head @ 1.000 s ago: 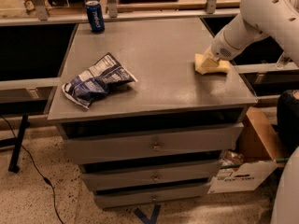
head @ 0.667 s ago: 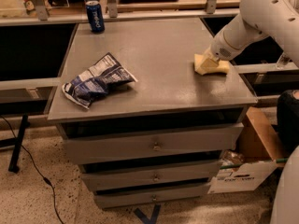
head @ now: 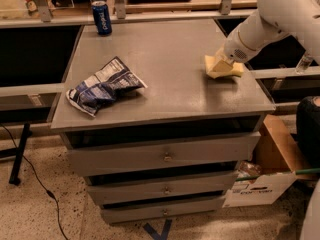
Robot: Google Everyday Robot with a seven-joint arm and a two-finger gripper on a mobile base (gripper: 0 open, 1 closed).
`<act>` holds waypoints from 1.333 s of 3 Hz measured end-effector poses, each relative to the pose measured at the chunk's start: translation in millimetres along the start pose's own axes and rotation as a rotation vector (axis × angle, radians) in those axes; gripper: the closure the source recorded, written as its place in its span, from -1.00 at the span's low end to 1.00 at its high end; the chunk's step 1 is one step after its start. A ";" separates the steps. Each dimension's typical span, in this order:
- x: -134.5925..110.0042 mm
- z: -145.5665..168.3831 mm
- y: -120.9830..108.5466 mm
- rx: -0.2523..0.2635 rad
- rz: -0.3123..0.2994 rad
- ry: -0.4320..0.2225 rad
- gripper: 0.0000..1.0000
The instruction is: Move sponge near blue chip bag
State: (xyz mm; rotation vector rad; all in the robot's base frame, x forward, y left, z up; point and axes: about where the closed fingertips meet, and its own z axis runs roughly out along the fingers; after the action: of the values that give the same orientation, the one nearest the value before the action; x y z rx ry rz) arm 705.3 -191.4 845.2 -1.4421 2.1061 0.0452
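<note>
Grey drawer unit [head: 165, 156]: three drawers, all shut, nearest the camera. A cardboard box [head: 260, 184] is set on the floor at its near right, and a dark cable [head: 35, 179] is trailed over the floor at the near left.

Worktop [head: 170, 59]: grey, flat, carried by the drawer unit.

Item 1, blue chip bag [head: 102, 86]: dark blue and white crinkled foil, laid flat at the near left of the worktop, close to the left edge. No displacement is noted against the views of a second ago.

Item 2, sponge [head: 220, 70]: pale yellow block, lodged by the right edge of the worktop, a little farther back than the bag and well apart from it. It is found slightly left of where it was a second ago, lifted just off the surface so far as can be seen.

Item 3, gripper [head: 229, 58]: set down on the middle of the sponge, at the end of the white arm [head: 280, 14] reached in from the right. The jaws are closed on the sponge. Almost no shift of the arm is recorded over the last second.

Item 4, blue soda can [head: 102, 17]: upright at the far left corner, not wanted for the task.

Assessment: nothing has been carried far. The grasp is judged to be in hand, and the transfer leftward toward the bag is judged only just begun.
</note>
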 end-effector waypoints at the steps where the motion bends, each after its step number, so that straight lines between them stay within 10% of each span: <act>1: -19.5 -32.1 11.2 0.000 -0.063 -0.034 1.00; 4: -91.2 0.0 61.4 -0.186 -0.290 -0.051 1.00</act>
State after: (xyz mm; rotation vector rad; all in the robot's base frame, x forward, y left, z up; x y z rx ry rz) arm 674.9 -89.0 871.1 -1.8237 1.8725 0.1666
